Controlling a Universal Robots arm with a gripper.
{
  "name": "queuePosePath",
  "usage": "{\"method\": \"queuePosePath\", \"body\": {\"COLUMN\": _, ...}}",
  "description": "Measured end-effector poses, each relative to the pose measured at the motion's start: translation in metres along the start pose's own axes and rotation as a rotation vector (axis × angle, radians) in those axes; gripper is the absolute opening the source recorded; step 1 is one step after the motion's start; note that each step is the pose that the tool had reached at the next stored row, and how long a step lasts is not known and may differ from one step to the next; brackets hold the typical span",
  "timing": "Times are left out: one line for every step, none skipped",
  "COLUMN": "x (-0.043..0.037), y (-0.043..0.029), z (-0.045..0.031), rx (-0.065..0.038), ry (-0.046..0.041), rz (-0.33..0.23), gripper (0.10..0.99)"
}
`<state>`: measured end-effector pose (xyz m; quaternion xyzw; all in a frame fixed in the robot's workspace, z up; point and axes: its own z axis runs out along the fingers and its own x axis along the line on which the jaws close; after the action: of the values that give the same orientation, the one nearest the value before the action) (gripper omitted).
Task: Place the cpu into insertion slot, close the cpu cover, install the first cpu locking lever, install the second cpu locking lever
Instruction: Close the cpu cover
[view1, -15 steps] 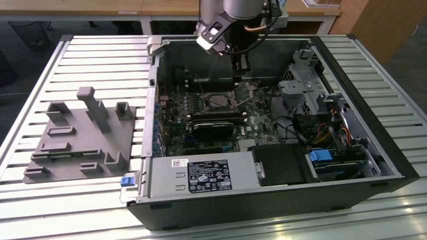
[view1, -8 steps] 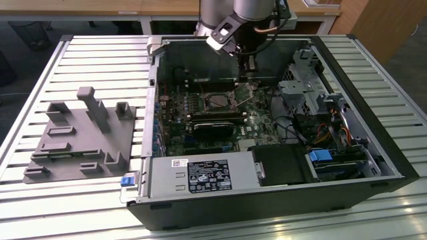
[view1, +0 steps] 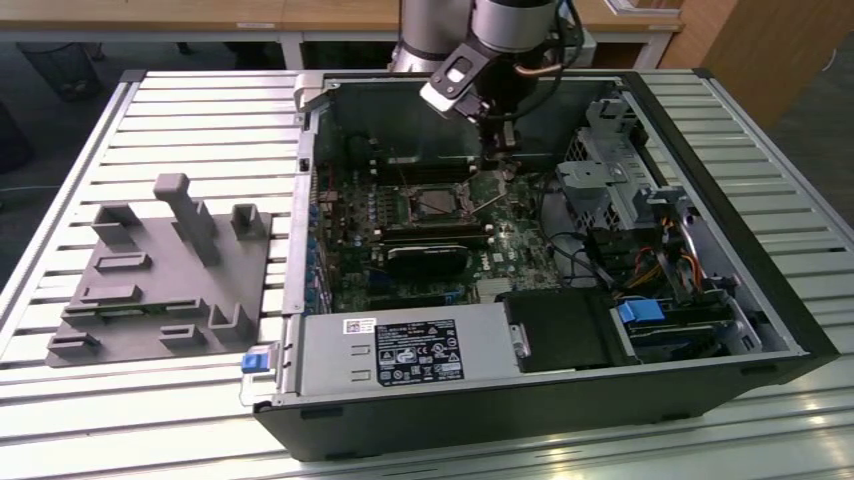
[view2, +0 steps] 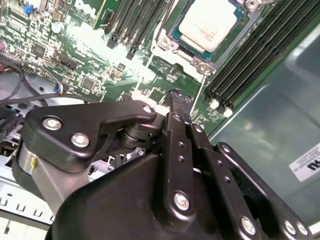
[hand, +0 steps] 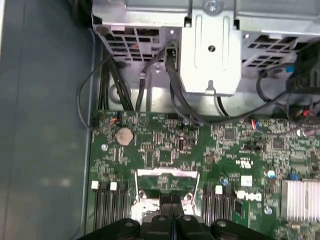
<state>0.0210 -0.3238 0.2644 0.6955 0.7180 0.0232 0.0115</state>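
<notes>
The cpu (view2: 207, 22), silvery-faced with a green rim, lies flat in the insertion slot (view1: 438, 203) on the motherboard inside the open computer case. The cpu cover (hand: 167, 173), a thin silvery frame, stands raised off the slot. Its two thin sides (view2: 200, 87) run from the slot's corners up towards my fingers. My gripper (view2: 176, 97) has its black fingers pressed together, shut, with the tips right at the cover's free edge. In the exterior view the gripper (view1: 501, 150) hangs just to the right of the slot, inside the case. Whether the tips touch the cover I cannot tell.
Black memory slots (view2: 250, 55) flank the socket. A metal drive cage (hand: 210, 55) and black cables (hand: 125, 85) lie close beyond the board's edge. A power supply box (view1: 400, 355) fills the case's near side. A grey fixture block (view1: 160, 270) stands on the slatted table at the exterior view's left.
</notes>
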Motion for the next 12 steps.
{"method": "queuePosePath", "body": {"x": 0.0000, "y": 0.0017, "z": 0.0013, "rx": 0.000, "ry": 0.0002, "rz": -0.001, "gripper": 0.106}}
{"method": "queuePosePath", "body": {"x": -0.0001, "y": 0.0035, "z": 0.0022, "rx": 0.000, "ry": 0.0000, "rz": -0.001, "gripper": 0.106}}
{"method": "queuePosePath", "body": {"x": -0.0002, "y": 0.0058, "z": 0.0029, "rx": 0.000, "ry": -0.0001, "rz": -0.001, "gripper": 0.106}}
{"method": "queuePosePath", "body": {"x": -0.0003, "y": 0.0081, "z": 0.0035, "rx": 0.000, "ry": 0.0000, "rz": -0.002, "gripper": 0.106}}
{"method": "queuePosePath", "body": {"x": -0.0003, "y": 0.0099, "z": 0.0044, "rx": 0.001, "ry": -0.0001, "rz": -0.003, "gripper": 0.106}}
{"method": "queuePosePath", "body": {"x": -0.0003, "y": 0.0110, "z": 0.0058, "rx": 0.002, "ry": -0.0003, "rz": -0.004, "gripper": 0.106}}
{"method": "queuePosePath", "body": {"x": -0.0003, "y": 0.0117, "z": 0.0073, "rx": 0.003, "ry": -0.0002, "rz": -0.005, "gripper": 0.106}}
{"method": "queuePosePath", "body": {"x": -0.0004, "y": 0.0127, "z": 0.0083, "rx": 0.004, "ry": -0.0002, "rz": -0.005, "gripper": 0.106}}
{"method": "queuePosePath", "body": {"x": -0.0004, "y": 0.0134, "z": 0.0087, "rx": 0.004, "ry": -0.0002, "rz": -0.005, "gripper": 0.106}}
{"method": "queuePosePath", "body": {"x": -0.0005, "y": 0.0144, "z": 0.0090, "rx": 0.004, "ry": -0.0003, "rz": -0.005, "gripper": 0.106}}
{"method": "queuePosePath", "body": {"x": -0.0006, "y": 0.0155, "z": 0.0092, "rx": 0.004, "ry": -0.0003, "rz": -0.005, "gripper": 0.106}}
{"method": "queuePosePath", "body": {"x": -0.0006, "y": 0.0171, "z": 0.0095, "rx": 0.004, "ry": -0.0003, "rz": -0.005, "gripper": 0.106}}
